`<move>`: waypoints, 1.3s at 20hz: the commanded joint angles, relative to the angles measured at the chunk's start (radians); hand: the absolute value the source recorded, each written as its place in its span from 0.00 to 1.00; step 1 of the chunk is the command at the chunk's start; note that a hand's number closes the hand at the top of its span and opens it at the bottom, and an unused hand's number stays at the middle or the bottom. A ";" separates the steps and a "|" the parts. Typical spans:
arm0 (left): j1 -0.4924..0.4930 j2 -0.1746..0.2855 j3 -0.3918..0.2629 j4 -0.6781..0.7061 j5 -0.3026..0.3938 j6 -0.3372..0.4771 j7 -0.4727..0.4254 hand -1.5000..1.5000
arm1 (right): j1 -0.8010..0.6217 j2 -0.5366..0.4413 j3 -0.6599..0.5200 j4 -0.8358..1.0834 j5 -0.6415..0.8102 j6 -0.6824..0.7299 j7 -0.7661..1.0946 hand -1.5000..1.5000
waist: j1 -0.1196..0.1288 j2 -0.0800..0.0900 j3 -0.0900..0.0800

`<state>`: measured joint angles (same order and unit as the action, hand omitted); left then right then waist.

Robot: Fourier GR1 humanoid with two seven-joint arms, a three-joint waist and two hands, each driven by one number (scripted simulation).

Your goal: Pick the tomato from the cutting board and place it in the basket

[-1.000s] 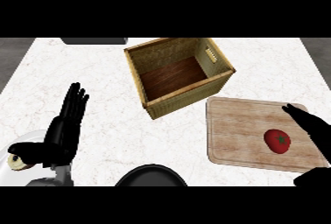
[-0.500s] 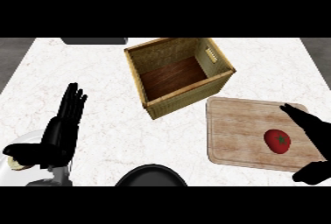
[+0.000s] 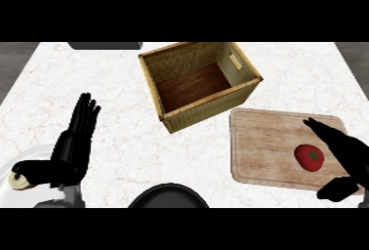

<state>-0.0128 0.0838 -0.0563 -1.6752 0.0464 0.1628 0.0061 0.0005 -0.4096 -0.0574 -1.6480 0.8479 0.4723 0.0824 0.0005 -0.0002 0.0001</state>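
Observation:
A red tomato point(image 3: 309, 157) with a green stem lies on the right half of the wooden cutting board point(image 3: 264, 150) at the lower right. My right hand point(image 3: 347, 152) hovers open just to its right, fingers stretched past the tomato toward the board's far edge and thumb point(image 3: 337, 188) low near the board's near corner. The tomato sits in the gap between them, untouched. The square basket point(image 3: 199, 83), woven walls and dark wooden floor, stands empty at the top centre. My left hand point(image 3: 73, 144) rests open at the lower left, fingers pointing up.
A dark round object point(image 3: 169, 196) shows at the bottom edge, centre. A white plate rim point(image 3: 9, 168) peeks out at the lower left beneath the left hand. A dark grey object point(image 3: 105, 45) sits at the counter's far edge. White marble lies between hand and basket.
My right hand has shifted slightly left and forward over the cutting board, closing in beside the tomato. The left hand, the tomato and the basket have stayed put.

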 commanded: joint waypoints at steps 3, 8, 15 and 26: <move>-0.031 0.021 0.054 -0.022 0.030 -0.038 0.053 0.50 | -0.038 0.012 -0.010 0.098 0.052 -0.027 -0.053 0.00 | 0.001 0.000 0.000; -0.022 -0.008 0.039 0.014 -0.001 -0.037 0.022 0.50 | -0.021 0.061 0.010 0.117 0.096 -0.063 -0.054 0.00 | -0.001 0.000 0.000; -0.065 0.014 0.088 0.046 0.007 -0.059 0.025 0.50 | -0.041 0.063 -0.028 0.125 0.080 -0.036 -0.064 0.00 | -0.002 0.000 0.000; 0.031 -0.048 0.019 -0.019 -0.042 -0.031 -0.019 0.50 | -0.039 -0.015 0.040 0.212 0.197 -0.110 -0.251 1.00 | -0.001 -0.001 0.000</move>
<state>-0.0285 0.0519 -0.0265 -1.6791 0.0107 0.1354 0.0275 -0.0684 -0.4156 -0.0264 -1.3934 1.0214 0.3643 -0.1458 0.0012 -0.0021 -0.0032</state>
